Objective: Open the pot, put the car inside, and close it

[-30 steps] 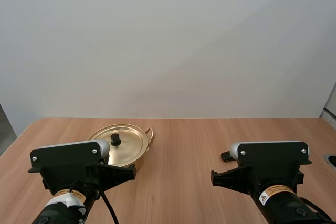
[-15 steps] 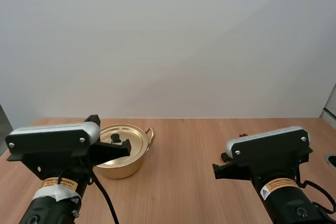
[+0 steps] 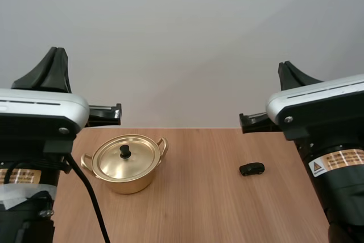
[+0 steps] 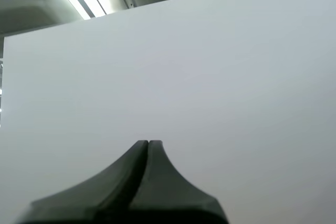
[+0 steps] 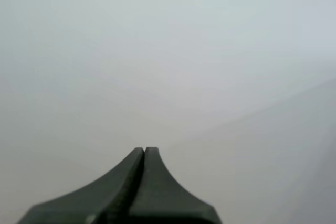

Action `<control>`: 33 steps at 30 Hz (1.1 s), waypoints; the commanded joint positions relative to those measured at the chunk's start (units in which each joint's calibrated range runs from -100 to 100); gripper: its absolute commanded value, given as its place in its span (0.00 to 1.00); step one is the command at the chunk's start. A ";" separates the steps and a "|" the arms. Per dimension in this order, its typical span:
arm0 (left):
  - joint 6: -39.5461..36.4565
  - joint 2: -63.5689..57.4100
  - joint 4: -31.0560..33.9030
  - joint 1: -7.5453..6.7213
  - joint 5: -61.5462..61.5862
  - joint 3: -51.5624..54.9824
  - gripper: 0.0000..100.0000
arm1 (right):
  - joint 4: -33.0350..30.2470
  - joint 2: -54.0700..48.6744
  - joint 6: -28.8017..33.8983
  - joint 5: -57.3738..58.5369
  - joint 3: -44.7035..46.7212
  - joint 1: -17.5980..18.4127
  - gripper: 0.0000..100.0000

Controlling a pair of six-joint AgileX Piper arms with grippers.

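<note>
The opening step is not yet beginning, I judge: the pot (image 3: 126,176) is sitting on the counter (image 3: 199,203) with its lid (image 3: 136,160) on, and the small dark car (image 3: 252,169) is lying well apart from it, on the right arm's side. The left end effector (image 4: 148,142) and the right end effector (image 5: 144,149) are both hanging raised above the counter, fingers pressed together into one wedge, gripping nothing. Next, the left one is needing to spread its fingers and descend onto the lid's black knob (image 3: 124,151).
</note>
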 commanded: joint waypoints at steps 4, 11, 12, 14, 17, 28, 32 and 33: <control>-2.00 5.78 -1.00 0.04 38.91 -15.35 0.00 | 1.28 0.00 0.07 42.59 -5.25 -0.01 0.00; 0.74 26.79 -1.00 0.64 68.98 -42.30 0.00 | 1.28 0.00 -0.27 49.41 -5.25 -0.01 0.00; 1.20 29.50 -1.00 1.05 72.84 -46.38 0.00 | 1.28 0.00 -0.27 49.72 -5.25 -0.01 0.00; 1.32 36.54 -1.23 1.71 81.70 -53.42 0.00 | 1.28 0.00 -0.27 50.03 -5.25 -0.01 0.00; 1.40 46.76 -3.16 1.75 96.43 -64.72 0.00 | 1.28 0.00 -0.27 50.34 -5.25 -0.01 0.00; 11.08 73.59 -3.01 3.62 118.80 -86.41 0.00 | 1.28 0.00 -0.35 50.43 -5.25 -0.01 0.00; 11.08 77.85 -3.01 3.62 118.80 -86.41 0.00 | 1.28 0.00 -0.35 50.43 -5.25 -0.01 0.00; 11.08 78.79 -2.91 3.62 118.80 -86.41 0.00 | 1.28 0.00 -0.35 50.43 -5.25 -0.01 0.00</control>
